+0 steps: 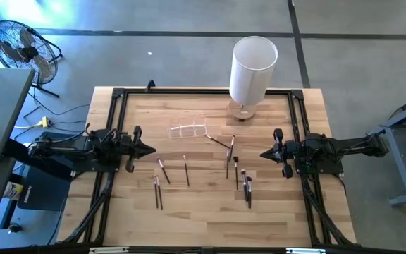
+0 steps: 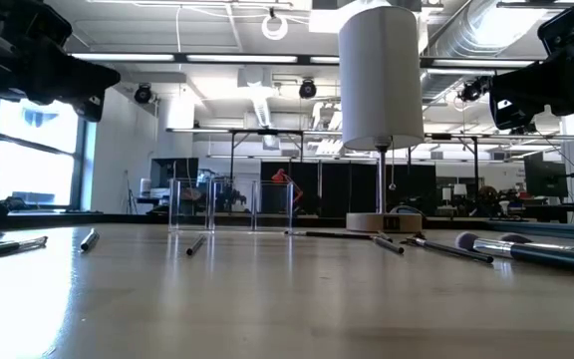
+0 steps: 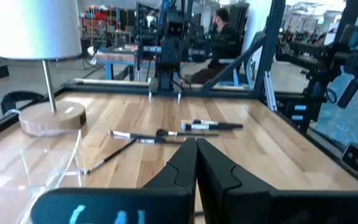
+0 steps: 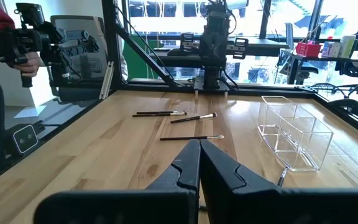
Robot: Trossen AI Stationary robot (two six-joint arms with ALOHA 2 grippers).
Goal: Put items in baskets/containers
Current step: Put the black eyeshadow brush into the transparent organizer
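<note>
High view, thin dark brushes [image 1: 186,170] scattered, clear compartmented holder [image 1: 188,130] beside.

a tall white cylinder [image 1: 253,69] on a round wooden base [image 1: 242,111] stands at the table's [image 1: 203,212] far edge.

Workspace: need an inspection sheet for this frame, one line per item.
Surface: wooden table, dark frame around it.
Job's things: brushes scattered loose across the middle; clear holder lies behind them, nothing seen inside it.
Clutter: white cylinder on a round wooden base at the far edge.
Pincers: left pincer and right pincer both shut, holding nothing, at the table's sides, pointing inward.
Cables: a cord on the floor left of the table, near the fan.
Surroundings: open workshop; a person seated beyond the table in the left wrist view; a hand with a device in the right wrist view.
</note>
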